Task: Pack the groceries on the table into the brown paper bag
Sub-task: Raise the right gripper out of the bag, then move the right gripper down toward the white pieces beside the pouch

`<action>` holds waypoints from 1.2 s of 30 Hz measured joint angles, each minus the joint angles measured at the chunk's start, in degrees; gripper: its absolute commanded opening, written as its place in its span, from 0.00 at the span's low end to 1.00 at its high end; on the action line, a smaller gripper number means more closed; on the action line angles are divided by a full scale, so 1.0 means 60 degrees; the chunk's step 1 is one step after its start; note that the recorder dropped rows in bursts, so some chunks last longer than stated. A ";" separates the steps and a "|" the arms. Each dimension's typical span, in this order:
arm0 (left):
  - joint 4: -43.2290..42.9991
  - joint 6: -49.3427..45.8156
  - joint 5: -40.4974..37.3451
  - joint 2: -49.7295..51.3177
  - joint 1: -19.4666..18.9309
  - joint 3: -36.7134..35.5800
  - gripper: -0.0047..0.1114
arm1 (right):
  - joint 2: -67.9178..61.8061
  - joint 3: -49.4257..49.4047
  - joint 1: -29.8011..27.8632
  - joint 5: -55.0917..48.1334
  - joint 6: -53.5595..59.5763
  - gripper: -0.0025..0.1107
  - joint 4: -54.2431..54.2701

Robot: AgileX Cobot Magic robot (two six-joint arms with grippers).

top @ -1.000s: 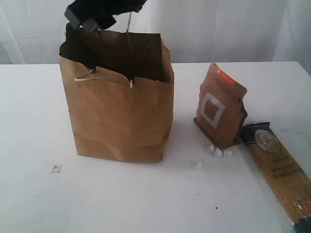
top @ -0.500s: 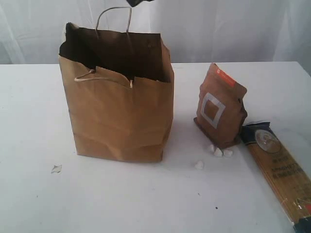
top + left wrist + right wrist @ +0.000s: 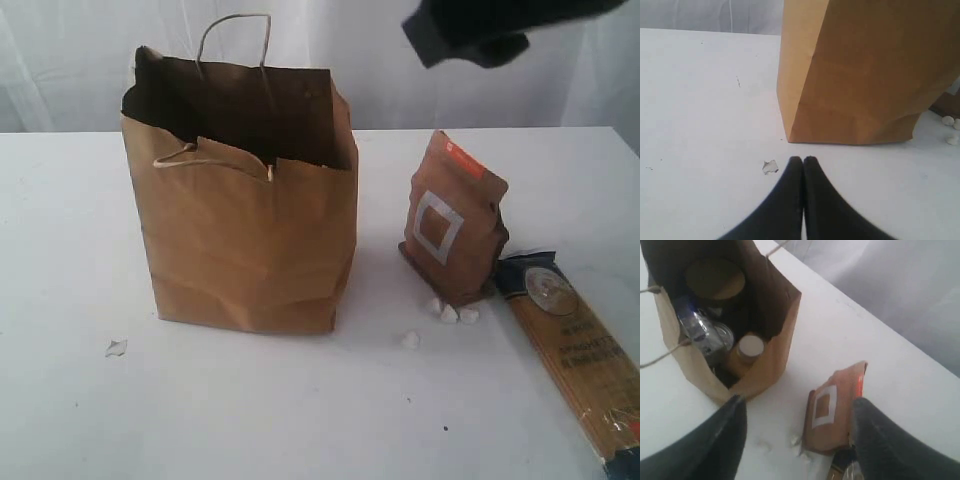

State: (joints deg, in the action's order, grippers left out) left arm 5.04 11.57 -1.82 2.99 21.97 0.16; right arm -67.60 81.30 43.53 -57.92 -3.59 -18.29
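Pouch [image 3: 452, 225] upright, spaghetti pack [image 3: 580, 365] flat diag.

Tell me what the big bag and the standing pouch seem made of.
Brown paper bag: matte kraft paper, judging by its creases and torn rim. Brown pouch with white square: probably laminated paper or film, matte with a flat sealed top; the look leaves it open.
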 measured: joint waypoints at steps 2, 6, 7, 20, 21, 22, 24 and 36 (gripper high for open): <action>0.0000 0.0000 0.0000 0.0000 0.0000 0.0000 0.04 | 0.0345 -0.0516 0.0000 0.0000 -0.0237 0.53 -0.0071; 0.0000 0.0000 0.0000 0.0000 0.0000 0.0000 0.04 | 0.1131 -0.2010 0.0000 0.0053 -0.0858 0.53 -0.0147; 0.0000 0.0000 0.0000 0.0000 0.0000 0.0000 0.04 | 0.1259 -0.2349 0.0000 0.0073 -0.0954 0.53 -0.0150; 0.0000 0.0000 0.0000 0.0000 0.0000 0.0000 0.04 | -0.0087 -0.5889 0.0000 0.3308 -0.0306 0.43 0.1291; 0.0000 0.0000 0.0000 0.0000 0.0000 0.0000 0.04 | -0.0526 -0.5889 -0.0084 0.3595 -0.0306 0.43 0.1401; 0.0000 0.0000 0.0000 0.0000 0.0000 0.0000 0.04 | -0.0903 -0.5889 -0.0287 0.3783 -0.0381 0.43 0.1678; 0.0000 0.0000 0.0000 0.0000 0.0000 0.0000 0.04 | -0.1388 -0.5889 -0.0564 0.3926 -0.0403 0.43 0.1987; 0.0000 0.0000 0.0000 0.0000 0.0000 0.0000 0.04 | -0.3598 -0.5929 -0.1738 0.5261 -0.0296 0.43 0.3049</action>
State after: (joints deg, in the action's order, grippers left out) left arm 5.04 11.57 -1.82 2.99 21.97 0.16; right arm -89.19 45.73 33.10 -26.35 -5.36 0.00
